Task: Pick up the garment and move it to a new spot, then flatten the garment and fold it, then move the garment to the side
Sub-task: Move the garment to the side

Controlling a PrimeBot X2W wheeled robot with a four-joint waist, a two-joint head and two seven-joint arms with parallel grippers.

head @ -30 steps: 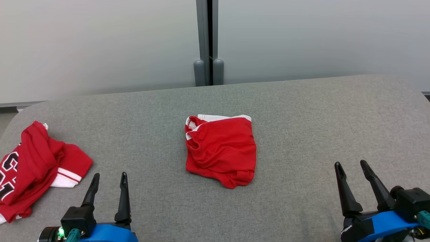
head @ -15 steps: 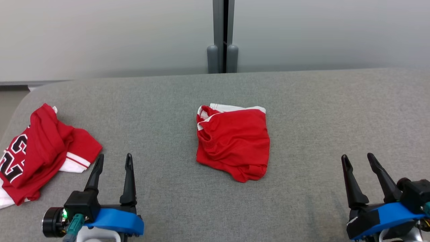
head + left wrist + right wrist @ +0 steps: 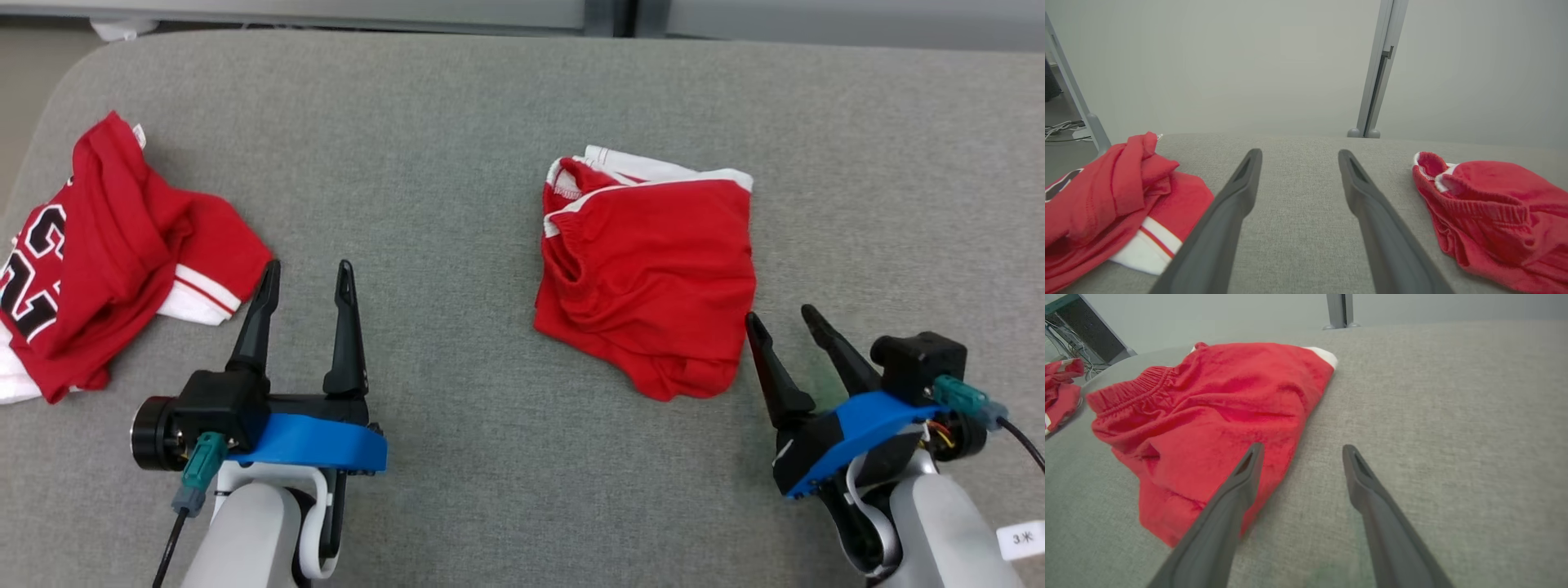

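Head view. Red shorts [image 3: 649,278] on the grey padded surface [image 3: 457,122], ahead and to the left of the right gripper [image 3: 779,315], well off to the right of the left gripper [image 3: 309,268]. Doubled over into a rough square. Gathered elastic waistband along the edge facing the left gripper, white trim at the waist and along the far edge, soft wrinkles across the top layer, a lumpy corner nearest the right gripper. Left finger of the right gripper just beside that corner; contact impossible to tell. Both grippers spread wide, nothing between the fingers. Crumpled red jersey [image 3: 106,245] with a white hem band and black-and-white numerals just to the left of the left gripper, apart from its fingers.

Left wrist view. Left gripper [image 3: 1300,154] wide apart and empty, bare grey surface [image 3: 1298,196] between the fingers. Red shorts [image 3: 1490,204] off to the right of the right finger, apart from it, waistband ruffles and white piping facing the gripper. Red jersey [image 3: 1106,192] bunched to the left of the left finger.

Right wrist view. Right gripper [image 3: 1302,448] wide apart, holding nothing. Red shorts [image 3: 1208,400] ahead and to the left, near edge passing under the left finger, white corner at the far end. Grey surface [image 3: 1433,396] under the right finger. A bit of the red jersey [image 3: 1061,388] far off to the left.
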